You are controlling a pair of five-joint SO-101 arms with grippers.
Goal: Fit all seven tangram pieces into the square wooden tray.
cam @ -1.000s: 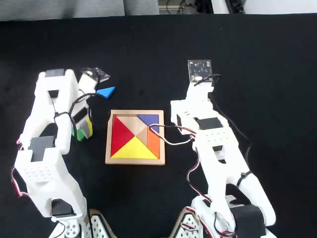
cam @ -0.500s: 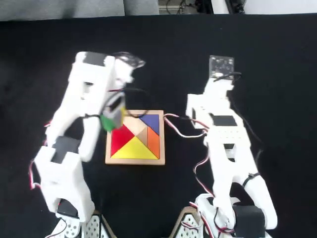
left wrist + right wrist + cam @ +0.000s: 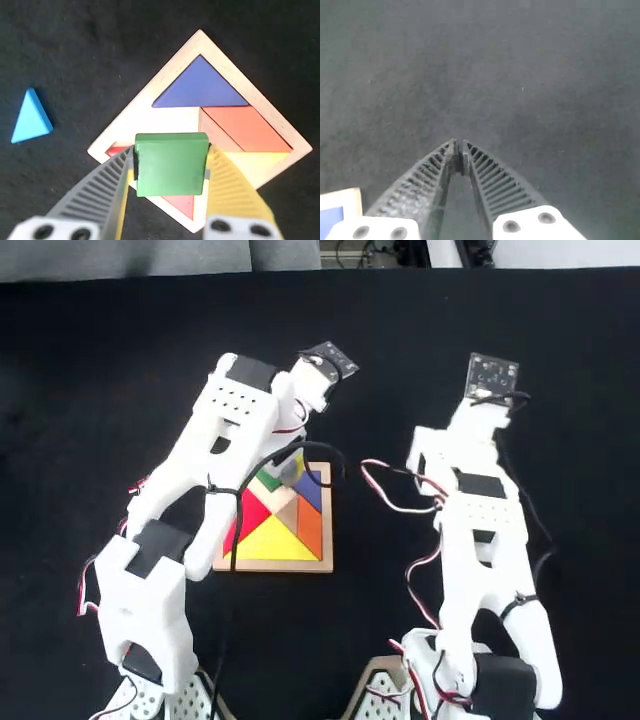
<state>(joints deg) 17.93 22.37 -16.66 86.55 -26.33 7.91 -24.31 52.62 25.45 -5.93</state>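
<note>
Five pieces (image 3: pixel 200 87) (dark blue, orange, yellow, red, tan) lie in the tray (image 3: pixel 145 91) beneath the left gripper (image 3: pixel 170 151), whose jaws clamp the green square (image 3: pixel 171 172) over the bare gap. A light-blue triangle (image 3: pixel 31 116) waits outside, off to their side. The right gripper (image 3: pixel 459 147) has its jaws together, empty.

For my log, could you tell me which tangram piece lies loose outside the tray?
The small light-blue triangle: it lies on the black table, apart from the square wooden tray; the green square is held by the left end effector.
</note>
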